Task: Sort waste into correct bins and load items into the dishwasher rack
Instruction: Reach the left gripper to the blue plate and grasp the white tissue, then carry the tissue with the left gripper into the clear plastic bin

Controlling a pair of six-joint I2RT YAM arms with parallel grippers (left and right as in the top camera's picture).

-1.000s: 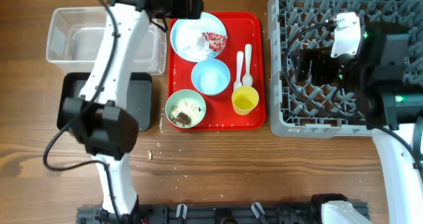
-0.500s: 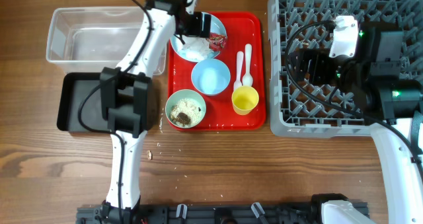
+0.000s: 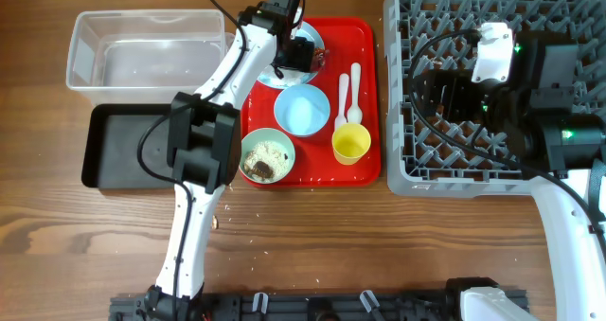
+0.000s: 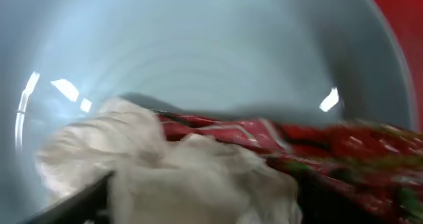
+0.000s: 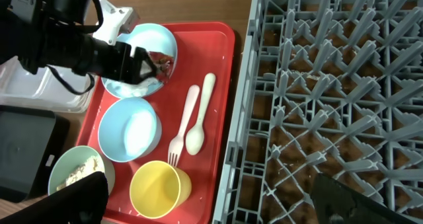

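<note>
White napkin, red wrapper; pale blue plate; red tray; yellow cup.

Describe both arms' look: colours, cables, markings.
Same build on both: white tubular links, boxy black joint housings. Left arm carries a looping black cable; left gripper is black. Right arm has small green lights, a white camera block at the wrist; right gripper is black. No legible markings.

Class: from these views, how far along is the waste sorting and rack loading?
Done: nothing; the rack holds no dishes, and the clear tub and black tray look empty. In hand: the open left gripper straddles the napkin on the plate. Left: the wrapper, scraps in the green bowl, then plate, blue bowl, cup, spoon, fork. The right gripper hovers open above the rack.
</note>
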